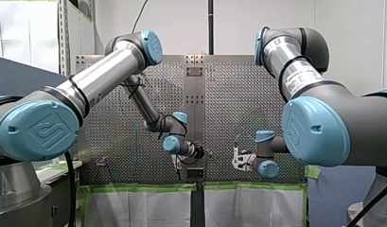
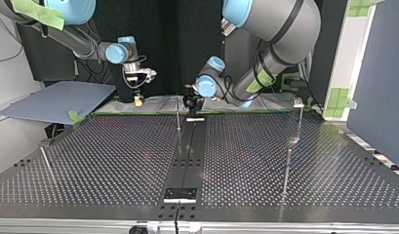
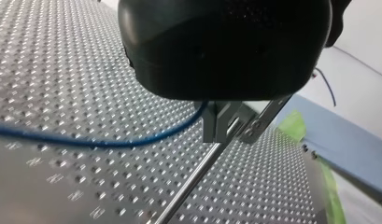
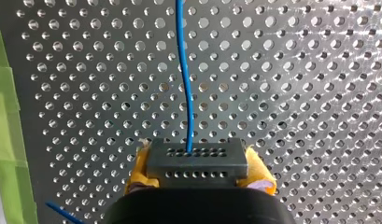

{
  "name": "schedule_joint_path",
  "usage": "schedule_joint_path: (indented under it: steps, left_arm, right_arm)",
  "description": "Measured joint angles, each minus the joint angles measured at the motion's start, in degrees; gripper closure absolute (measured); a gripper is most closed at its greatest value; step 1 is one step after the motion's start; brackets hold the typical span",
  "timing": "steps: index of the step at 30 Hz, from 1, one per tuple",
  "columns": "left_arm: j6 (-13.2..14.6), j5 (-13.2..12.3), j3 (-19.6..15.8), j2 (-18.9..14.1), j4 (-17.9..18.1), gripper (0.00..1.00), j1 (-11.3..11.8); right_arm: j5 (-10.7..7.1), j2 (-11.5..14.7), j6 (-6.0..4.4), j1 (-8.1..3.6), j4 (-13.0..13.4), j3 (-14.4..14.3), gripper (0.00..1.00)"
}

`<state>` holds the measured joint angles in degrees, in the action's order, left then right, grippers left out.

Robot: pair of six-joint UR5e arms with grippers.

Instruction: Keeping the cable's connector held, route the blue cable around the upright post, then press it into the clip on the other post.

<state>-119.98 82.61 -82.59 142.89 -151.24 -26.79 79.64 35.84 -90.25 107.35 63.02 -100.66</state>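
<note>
In the right wrist view my right gripper [image 4: 196, 175] is shut on the dark grey connector [image 4: 196, 161], gripped between its yellow pads [image 4: 261, 179]. The blue cable [image 4: 186, 84] leaves the connector and runs ahead over the perforated plate. In the left wrist view my left gripper [image 3: 226, 135], black with metal fingers, is shut on the blue cable [image 3: 109, 142], which sags away to one side just above the plate. A thin upright post [image 3: 188, 184] stands right under those fingers. In the top view my left gripper [image 2: 191, 103] hangs beside the middle post [image 2: 178, 116], and my right gripper [image 2: 137, 100] is at the far left.
In the top view a post with a clip [image 2: 298, 103] stands at the far right and another post [image 2: 287, 168] stands nearer. A slanted rod [image 2: 47, 165] is at the left. A dark centre rail [image 2: 187, 156] splits the table. Green tape [image 4: 4, 112] edges the plate.
</note>
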Motion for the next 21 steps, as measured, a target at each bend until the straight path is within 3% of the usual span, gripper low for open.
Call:
schedule_joint_path:
  steps: [10,21]
  left_arm:
    - [-0.2,0.1,0.0,0.8,0.5,1.00,0.7]
    - [2.4,0.2,0.0,2.8,-2.0,1.00,0.7]
  right_arm:
    - [-0.09,0.0,-0.02,0.00,-0.1,0.2,1.00]
    - [-0.08,0.0,-0.04,-0.07,0.0,0.4,1.00]
